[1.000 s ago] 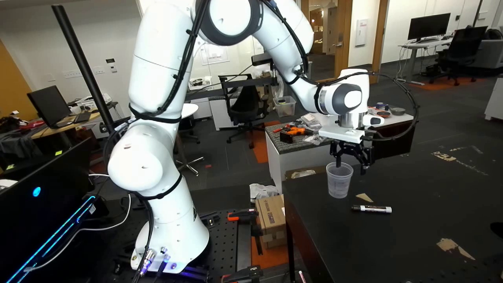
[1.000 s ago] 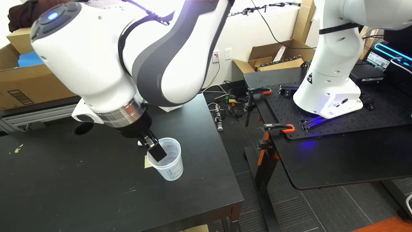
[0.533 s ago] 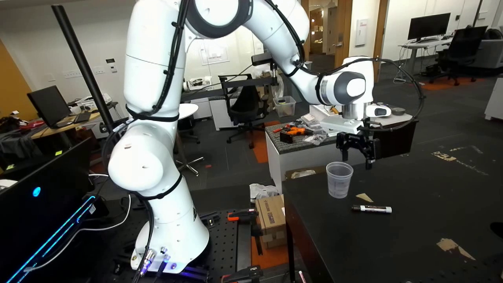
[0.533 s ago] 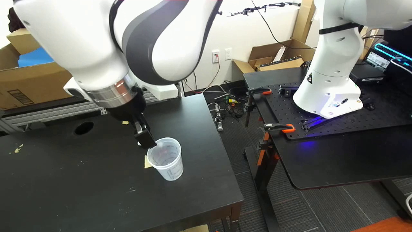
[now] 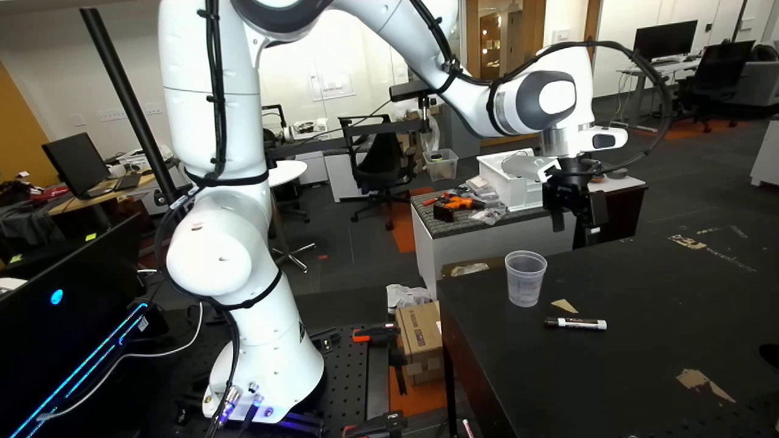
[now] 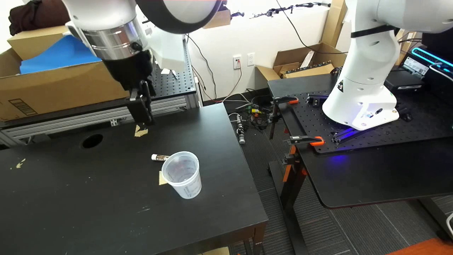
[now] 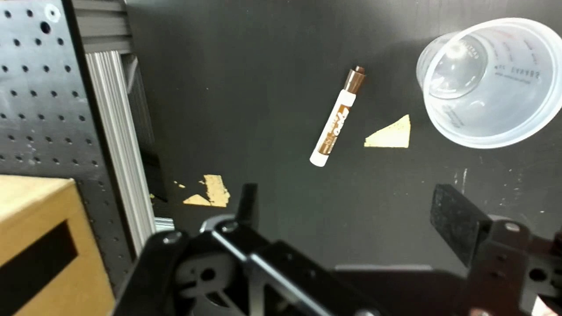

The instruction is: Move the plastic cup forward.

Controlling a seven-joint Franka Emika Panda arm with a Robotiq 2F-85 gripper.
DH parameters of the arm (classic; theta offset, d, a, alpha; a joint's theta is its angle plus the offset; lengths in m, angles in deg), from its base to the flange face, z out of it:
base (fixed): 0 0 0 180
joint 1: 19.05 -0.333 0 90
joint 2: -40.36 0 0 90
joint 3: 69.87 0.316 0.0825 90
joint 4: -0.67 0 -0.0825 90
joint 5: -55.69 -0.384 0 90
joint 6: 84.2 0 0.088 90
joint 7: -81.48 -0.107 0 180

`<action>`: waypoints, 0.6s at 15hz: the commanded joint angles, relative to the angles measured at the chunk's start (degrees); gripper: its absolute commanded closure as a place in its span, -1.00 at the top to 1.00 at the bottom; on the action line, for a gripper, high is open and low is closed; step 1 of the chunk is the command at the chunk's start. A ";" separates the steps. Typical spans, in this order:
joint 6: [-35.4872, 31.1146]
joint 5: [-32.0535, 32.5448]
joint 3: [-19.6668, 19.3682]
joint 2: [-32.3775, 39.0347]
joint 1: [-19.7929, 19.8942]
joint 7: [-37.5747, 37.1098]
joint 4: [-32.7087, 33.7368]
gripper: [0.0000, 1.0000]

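Observation:
The plastic cup is translucent and tapered. It stands upright on the black table in both exterior views (image 5: 526, 280) (image 6: 188, 186). In the wrist view the cup (image 7: 518, 94) lies at the upper right, open rim towards the camera. My gripper is open with nothing between its fingers, as the wrist view (image 7: 347, 197) shows. In the exterior views the gripper (image 5: 575, 228) (image 6: 143, 115) is raised above the table and apart from the cup, off to one side of it.
A brown-and-white marker (image 5: 576, 323) and a tan scrap (image 5: 565, 305) lie beside the cup on the black table (image 5: 608, 383). Another tan scrap (image 7: 216, 191) lies farther off. A cardboard box (image 6: 63, 88) stands on a perforated bench behind the table.
My gripper has risen from the cup's rim and moved away, up and towards the cardboard box side. The cup and marker have not moved.

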 commanded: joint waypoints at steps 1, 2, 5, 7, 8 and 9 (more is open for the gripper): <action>2.13 0.30 -0.87 -6.34 1.77 -4.77 -4.61 1.00; 2.66 0.02 -0.98 -7.39 2.52 -4.46 -5.28 1.00; 1.51 0.07 -0.27 -5.48 3.80 -2.80 -3.67 1.00; 1.51 0.05 -0.39 -6.61 4.46 -2.78 -4.65 1.00; 1.51 0.04 -0.38 -6.79 4.47 -2.83 -4.85 1.00; 1.50 0.04 -0.34 -6.81 4.41 -3.00 -4.95 1.00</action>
